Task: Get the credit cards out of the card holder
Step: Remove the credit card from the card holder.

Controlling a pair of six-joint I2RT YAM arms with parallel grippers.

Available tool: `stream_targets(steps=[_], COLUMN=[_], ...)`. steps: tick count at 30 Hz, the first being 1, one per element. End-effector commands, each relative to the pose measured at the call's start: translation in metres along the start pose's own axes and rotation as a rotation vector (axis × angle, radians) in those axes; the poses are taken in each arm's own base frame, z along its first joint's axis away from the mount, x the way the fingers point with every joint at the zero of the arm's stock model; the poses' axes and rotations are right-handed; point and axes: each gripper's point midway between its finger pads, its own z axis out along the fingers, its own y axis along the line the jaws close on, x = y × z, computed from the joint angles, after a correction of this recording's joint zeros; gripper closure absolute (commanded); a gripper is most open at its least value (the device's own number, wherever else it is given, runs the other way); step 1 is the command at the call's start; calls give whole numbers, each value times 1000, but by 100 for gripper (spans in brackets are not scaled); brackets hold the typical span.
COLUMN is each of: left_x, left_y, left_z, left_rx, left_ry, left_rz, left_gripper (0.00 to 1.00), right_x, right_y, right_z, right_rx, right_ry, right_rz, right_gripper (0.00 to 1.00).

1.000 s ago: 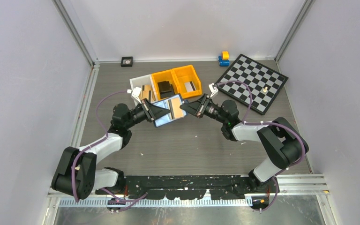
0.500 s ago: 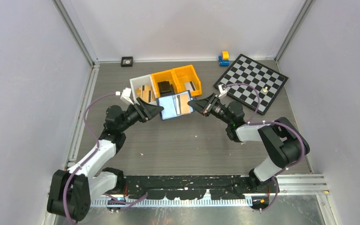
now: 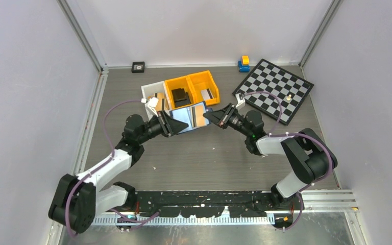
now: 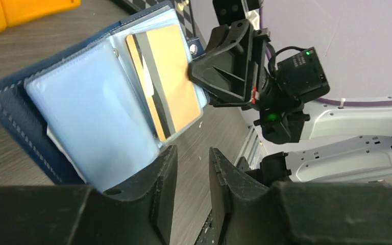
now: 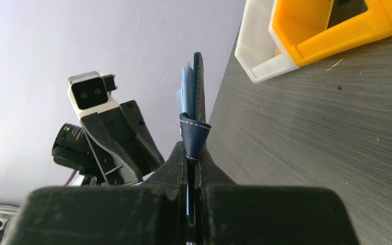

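Observation:
The card holder (image 3: pixel 190 116) hangs open above the table, navy outside (image 4: pixel 10 102) with light blue pockets inside. A tan/gold credit card (image 4: pixel 171 81) with a dark stripe sticks partly out of its right-hand pocket. My right gripper (image 5: pixel 191 158) is shut on the holder's navy edge (image 5: pixel 194 130), and in the top view this gripper (image 3: pixel 207 117) is at the holder's right side. My left gripper (image 4: pixel 189 173) is open at the holder's lower left corner with nothing between its fingers; in the top view it (image 3: pixel 176 125) overlaps that corner.
Behind the holder stand a white bin (image 3: pixel 152 96) and two orange bins (image 3: pixel 191 84) with a black block and card-like items inside. A chessboard (image 3: pixel 275 89) lies at the back right, a small blue and yellow toy (image 3: pixel 243 63) beside it, a small black square (image 3: pixel 138 66) at the back wall.
The left gripper let go of the holder, opened part way and drew back left, then returned to the holder's corner. The right gripper closed on the holder and carried it slightly back and right.

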Motion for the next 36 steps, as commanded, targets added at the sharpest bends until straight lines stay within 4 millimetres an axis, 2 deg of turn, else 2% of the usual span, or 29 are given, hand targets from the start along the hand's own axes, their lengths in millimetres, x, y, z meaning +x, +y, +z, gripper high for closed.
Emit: stream_targets(steps=[1, 8, 14, 18, 23, 24, 26, 28, 36], left_x=[-9, 2, 2, 4, 7, 7, 7, 8, 13], left_y=[-19, 0, 16, 18, 37, 36, 31, 25, 29], left_z=[13, 29, 28, 29, 27, 28, 30, 32, 36], left_rx=[96, 89, 22, 17, -75, -69, -32, 14, 26], left_ry=[10, 91, 98, 107, 121, 122, 127, 137, 163], left_rz=[36, -94, -129, -136, -153, -152, -158, -167, -198], left_gripper=[69, 68, 57, 57, 57, 58, 69, 76, 76], right_x=[-4, 8, 9, 10, 10, 10, 12, 14, 25], right_y=[42, 58, 60, 61, 62, 62, 63, 65, 80], right_z=[7, 8, 9, 9, 9, 9, 10, 11, 13], right_rx=[-147, -180, -184, -191, -191, -193, -196, -204, -267], right_ry=[-2, 26, 33, 37, 38, 39, 45, 53, 94], right_rz=[-51, -89, -91, -90, -93, -93, -93, -94, -99], right_gripper=[100, 99, 100, 99, 100, 100, 100, 100, 99])
